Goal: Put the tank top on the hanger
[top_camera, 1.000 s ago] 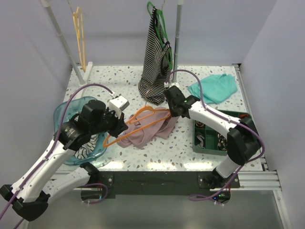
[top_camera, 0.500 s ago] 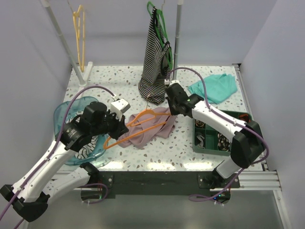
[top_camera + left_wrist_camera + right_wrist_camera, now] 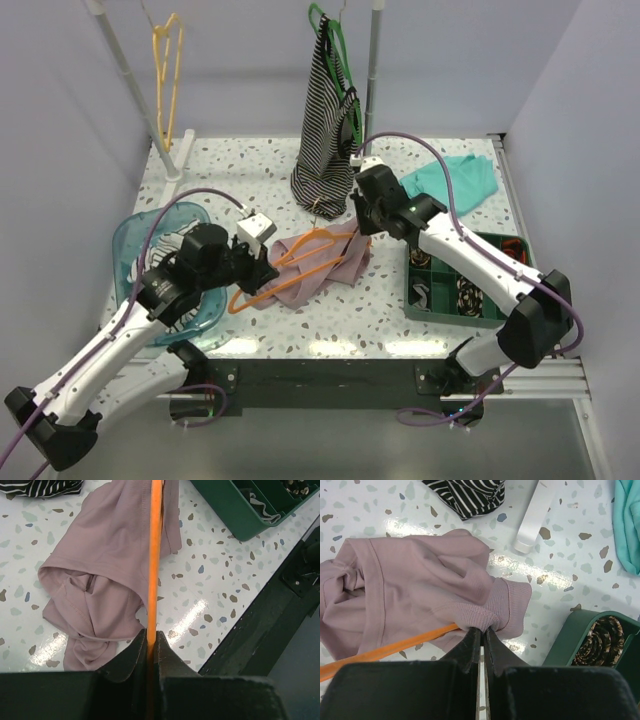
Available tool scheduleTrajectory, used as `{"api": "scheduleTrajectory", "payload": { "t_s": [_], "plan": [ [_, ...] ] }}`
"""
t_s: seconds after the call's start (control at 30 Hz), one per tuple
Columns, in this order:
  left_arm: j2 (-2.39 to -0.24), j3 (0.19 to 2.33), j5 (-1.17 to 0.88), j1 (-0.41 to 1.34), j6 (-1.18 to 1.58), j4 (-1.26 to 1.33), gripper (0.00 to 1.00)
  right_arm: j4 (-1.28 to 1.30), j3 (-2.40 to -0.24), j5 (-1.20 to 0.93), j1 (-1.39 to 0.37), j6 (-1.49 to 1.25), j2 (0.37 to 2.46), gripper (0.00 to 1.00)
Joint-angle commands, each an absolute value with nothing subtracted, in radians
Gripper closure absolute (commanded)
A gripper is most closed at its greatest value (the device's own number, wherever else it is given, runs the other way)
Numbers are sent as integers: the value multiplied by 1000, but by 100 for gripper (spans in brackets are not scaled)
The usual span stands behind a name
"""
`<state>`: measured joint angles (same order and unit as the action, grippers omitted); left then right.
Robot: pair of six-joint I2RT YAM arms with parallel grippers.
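**Left wrist:** The hanger point(image 3: 155, 555) is clamped between the near-shut jaws of the left gripper point(image 3: 151, 642) at bottom centre. It is seen as a thin, smooth orange plastic bar. The bar runs straight up the frame from the jaws, so its long axis is vertical here. The tank top point(image 3: 110, 555) lies under and left of the bar, from top centre down to lower left. It is soft, matte dusty-pink knit, crumpled, with stitched hems showing. A glossy speckled table point(image 3: 215, 580) is seen beneath, and a green tray point(image 3: 235, 510) at upper right.

**Right wrist:** The right gripper point(image 3: 481, 630) is closed tight at lower centre, with a ribbed hem fold of the tank top pinched at its fingertips. The fabric is spread up and to the left from the tips, in soft folds. The orange bar is seen coming out from under the fabric and slanting down to the lower left edge. A striped top point(image 3: 470, 492) is seen at top centre, a white bar point(image 3: 532, 515) at upper right and a teal cloth point(image 3: 630, 520) at the right edge.

**Top external:** Tank top and hanger are seen at table centre, between the two grippers. The left gripper is at the hanger's lower-left end and the right gripper at the fabric's upper-right edge. The hanger's long axis runs lower left to upper right. A blue bowl point(image 3: 135, 235) is partly hidden by the left arm.
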<state>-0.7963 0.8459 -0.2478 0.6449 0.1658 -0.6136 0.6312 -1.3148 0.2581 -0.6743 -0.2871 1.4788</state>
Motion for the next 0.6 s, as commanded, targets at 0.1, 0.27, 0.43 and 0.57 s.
{"api": "scheduleTrajectory", "payload": {
  "t_s": [0.1,0.27,0.43,0.57],
  "plan": [
    [-750,749,-291,652,195,-388,100,646,-1356,215,-678,-275,1431,100],
    [-727,695,-299,652,213,-296,100,641,-1355,176,-678,-276,1419,100],
    [-735,686,-269,652,241,-239,100,638,-1350,170,-677,-278,1387,100],
    [-748,660,-302,652,299,-147,100,635,-1342,179,-676,-281,1364,100]
  ]
}}
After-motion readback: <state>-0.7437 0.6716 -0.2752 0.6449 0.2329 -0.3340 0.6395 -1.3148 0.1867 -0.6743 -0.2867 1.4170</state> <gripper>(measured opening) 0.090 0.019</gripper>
